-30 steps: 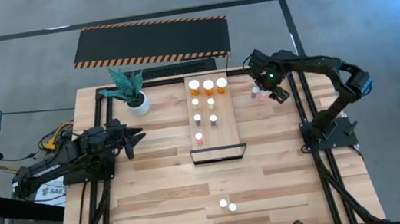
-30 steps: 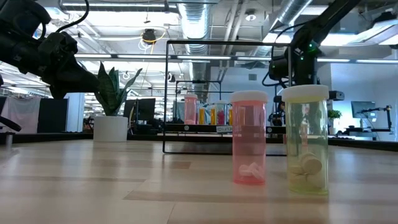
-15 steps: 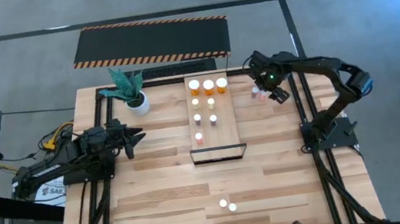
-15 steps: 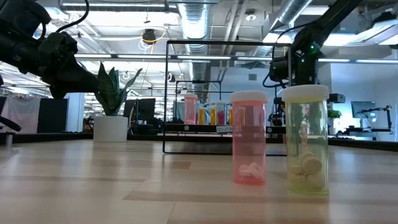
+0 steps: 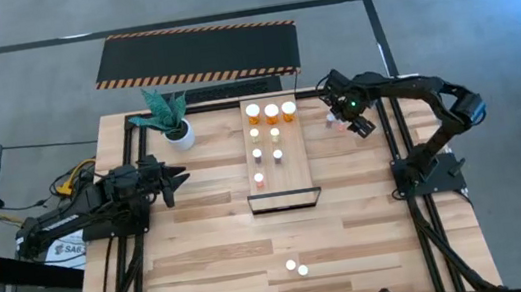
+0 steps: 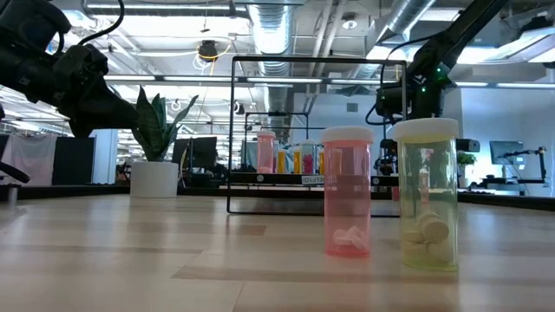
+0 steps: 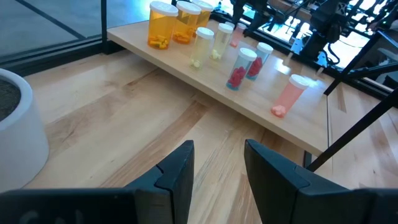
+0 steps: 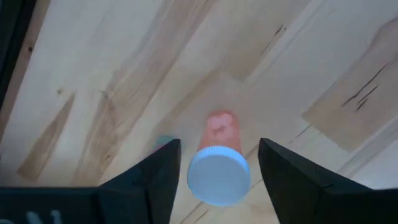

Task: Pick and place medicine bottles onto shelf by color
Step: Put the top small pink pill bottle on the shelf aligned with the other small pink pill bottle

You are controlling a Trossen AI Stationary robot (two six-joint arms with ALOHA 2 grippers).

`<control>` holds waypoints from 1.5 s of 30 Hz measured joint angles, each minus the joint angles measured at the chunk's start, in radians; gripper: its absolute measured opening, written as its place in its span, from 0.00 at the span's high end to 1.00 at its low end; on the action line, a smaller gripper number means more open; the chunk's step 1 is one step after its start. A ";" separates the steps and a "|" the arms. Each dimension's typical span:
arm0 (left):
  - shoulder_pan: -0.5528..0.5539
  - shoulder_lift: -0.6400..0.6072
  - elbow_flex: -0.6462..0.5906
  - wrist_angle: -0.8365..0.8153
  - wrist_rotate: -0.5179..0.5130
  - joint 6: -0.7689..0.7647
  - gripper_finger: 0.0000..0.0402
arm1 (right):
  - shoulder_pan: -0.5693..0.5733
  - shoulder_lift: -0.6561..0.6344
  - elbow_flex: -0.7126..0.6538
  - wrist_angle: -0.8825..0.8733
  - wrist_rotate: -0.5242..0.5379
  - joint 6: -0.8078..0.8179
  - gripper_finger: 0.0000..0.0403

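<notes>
In the right wrist view a pink medicine bottle (image 8: 217, 171) with a white cap stands upright on the tabletop. My right gripper (image 8: 219, 146) points down over it, open, one finger on each side of the cap with a narrow gap on both. The high view shows this bottle (image 5: 342, 125) to the right of the shelf (image 5: 294, 172). Three orange bottles (image 5: 271, 113) stand at the shelf's far end, with several smaller ones in rows nearer. Two more bottles (image 5: 297, 267) stand near the table's front edge. My left gripper (image 5: 176, 180) waits open at the table's left.
A white pot with a green plant (image 5: 178, 134) stands at the far left of the table. A black mat with striped orange edges (image 5: 196, 54) lies beyond the far edge. The shelf's dark frame (image 5: 285, 201) rises at its near end. Bare planks lie between shelf and front bottles.
</notes>
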 joint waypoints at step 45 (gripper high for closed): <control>0.000 0.000 0.000 0.000 0.000 0.000 0.68 | 0.357 -0.128 0.104 -0.187 -0.029 -0.206 0.69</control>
